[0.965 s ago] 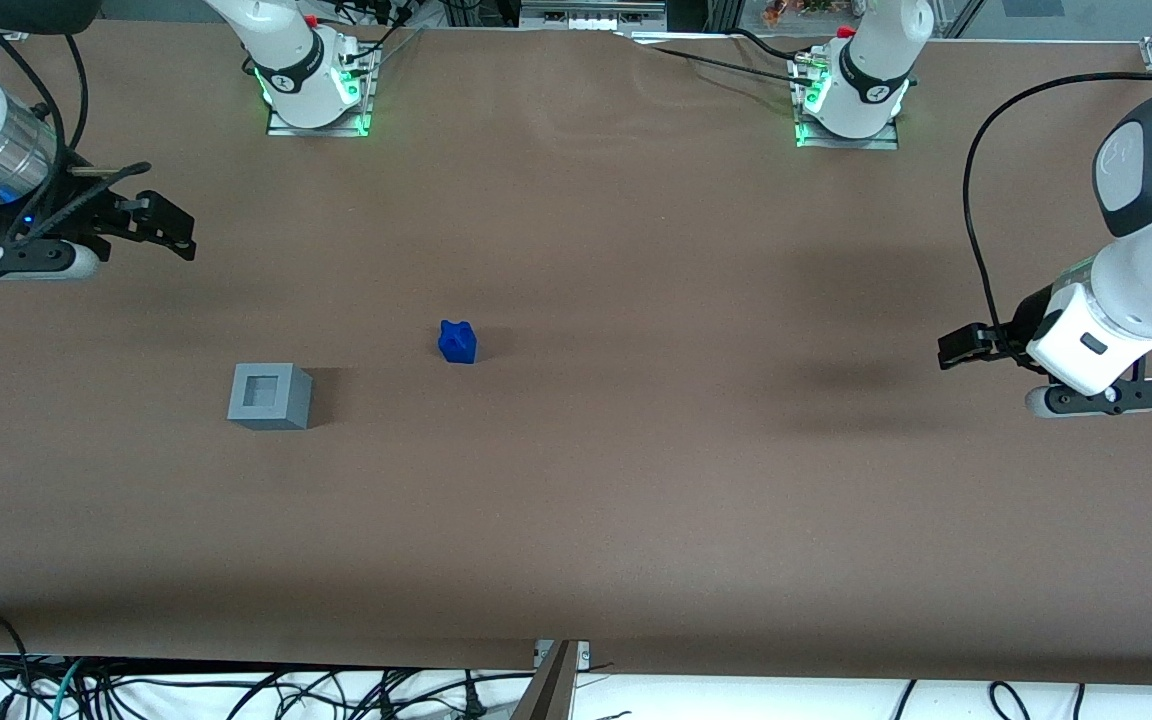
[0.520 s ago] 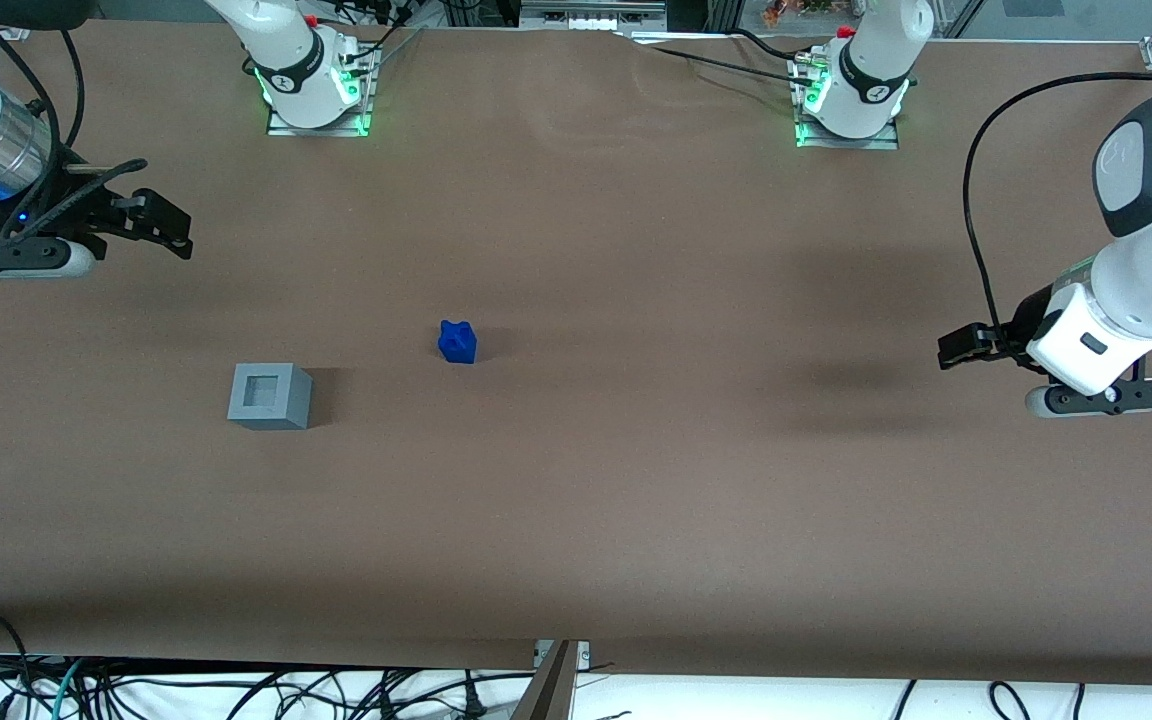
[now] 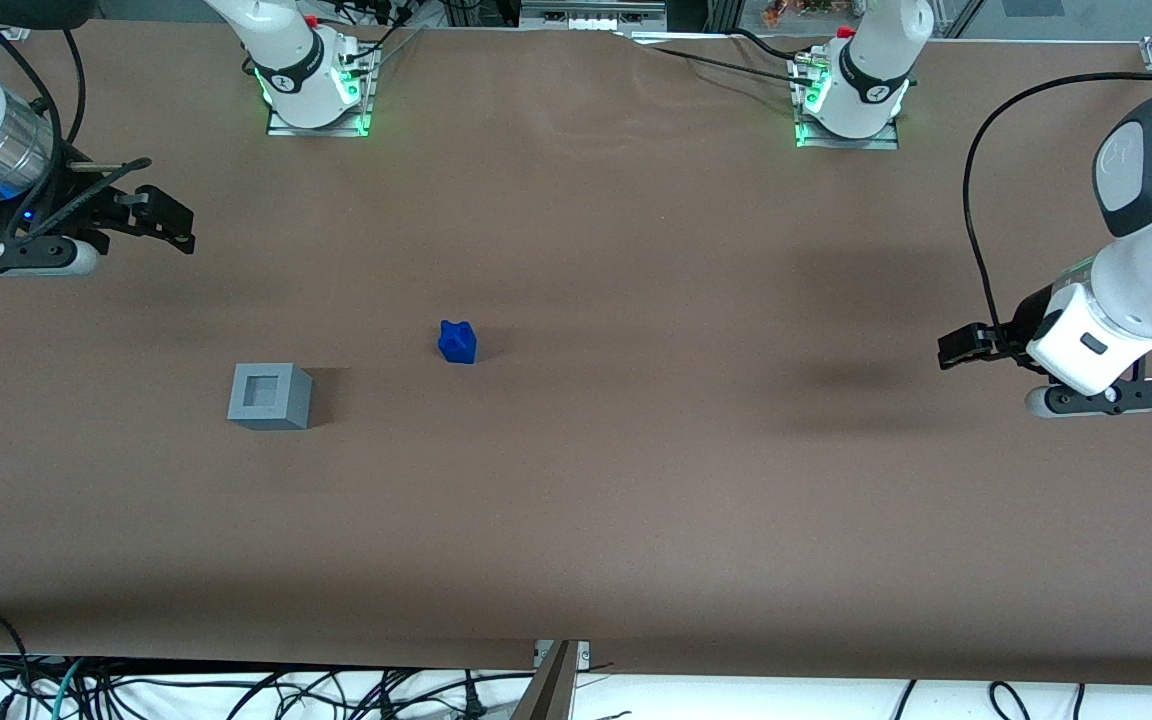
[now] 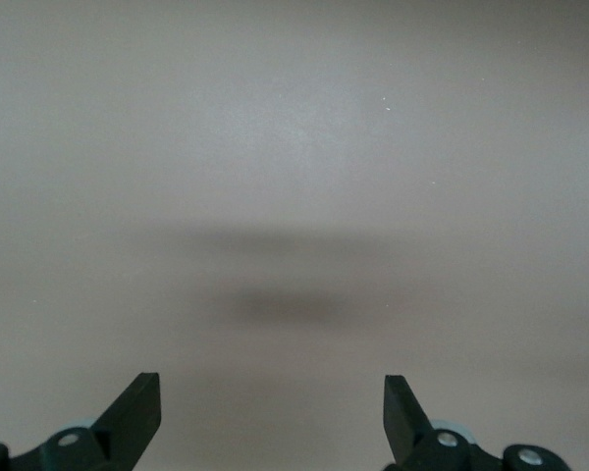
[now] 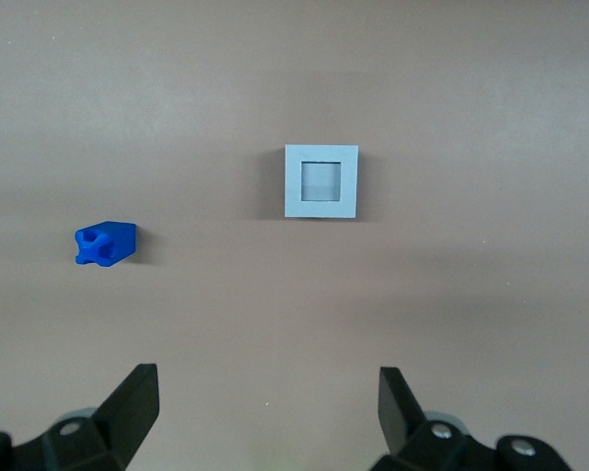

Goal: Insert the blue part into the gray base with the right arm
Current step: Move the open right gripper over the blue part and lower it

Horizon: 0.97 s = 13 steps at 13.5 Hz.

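The blue part (image 3: 457,342) sits on the brown table near its middle; it also shows in the right wrist view (image 5: 105,244). The gray base (image 3: 270,396) stands with its square recess up, nearer the front camera and closer to the working arm's end; it also shows in the right wrist view (image 5: 321,182). My right gripper (image 3: 174,225) hovers above the table at the working arm's end, farther from the front camera than both objects and well apart from them. It is open and empty, its fingertips (image 5: 137,392) spread wide.
Two arm bases with green lights (image 3: 316,95) (image 3: 848,100) stand at the table's edge farthest from the front camera. Cables (image 3: 236,695) hang below the near edge. The brown table top (image 3: 636,450) is otherwise bare.
The right gripper has shifted very slightly; the blue part and gray base have not moved.
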Available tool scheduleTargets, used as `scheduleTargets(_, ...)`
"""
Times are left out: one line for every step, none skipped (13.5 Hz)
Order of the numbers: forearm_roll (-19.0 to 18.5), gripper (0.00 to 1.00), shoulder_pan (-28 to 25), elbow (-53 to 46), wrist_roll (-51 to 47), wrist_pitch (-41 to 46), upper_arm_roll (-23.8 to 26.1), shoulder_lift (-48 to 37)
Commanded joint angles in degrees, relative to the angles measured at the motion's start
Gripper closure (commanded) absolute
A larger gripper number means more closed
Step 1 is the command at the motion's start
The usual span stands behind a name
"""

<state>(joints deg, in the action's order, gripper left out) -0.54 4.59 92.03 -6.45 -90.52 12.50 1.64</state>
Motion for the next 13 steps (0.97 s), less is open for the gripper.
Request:
scheduleTargets(-0.3, 0.01, 0.5, -1.1, 0.5, 1.4, 0.5, 0.0)
scheduleTargets(-0.2, 0.01, 0.5, -1.1, 0.5, 1.4, 0.5, 0.0)
scheduleTargets(0.0, 0.01, 0.5, -1.1, 0.3, 1.4, 0.5, 0.0)
scheduleTargets(0.2, 0.01, 0.5, -0.8, 0.2, 1.3, 0.6, 0.5)
scheduleTargets(0.6, 0.01, 0.2, -0.6, -0.4, 1.0, 0.9, 1.2)
scheduleTargets(1.6, 0.01, -0.6, -0.5, -1.4, 0.4, 1.7, 2.0)
scheduleTargets(1.9, 0.01, -1.7, -0.4, -4.2, -1.2, 1.8, 3.9)
scheduleTargets(1.9, 0.01, -3.2, 0.3, -6.3, -3.8, 1.8, 5.6)
scheduleTargets(1.9, 0.01, -5.0, 1.1, -7.6, -7.0, 1.8, 7.1)
scheduleTargets(1.9, 0.01, -7.0, 2.0, -11.0, -10.3, 1.8, 9.1)
scheduleTargets(1.6, 0.01, -8.7, 3.1, -15.0, -13.7, 1.8, 11.0)
scheduleTargets(1.4, 0.01, -10.6, 4.7, -18.2, -17.5, 1.8, 12.2)
scheduleTargets(1.3, 0.01, -12.0, 6.2, -21.4, -21.1, 1.8, 13.6)
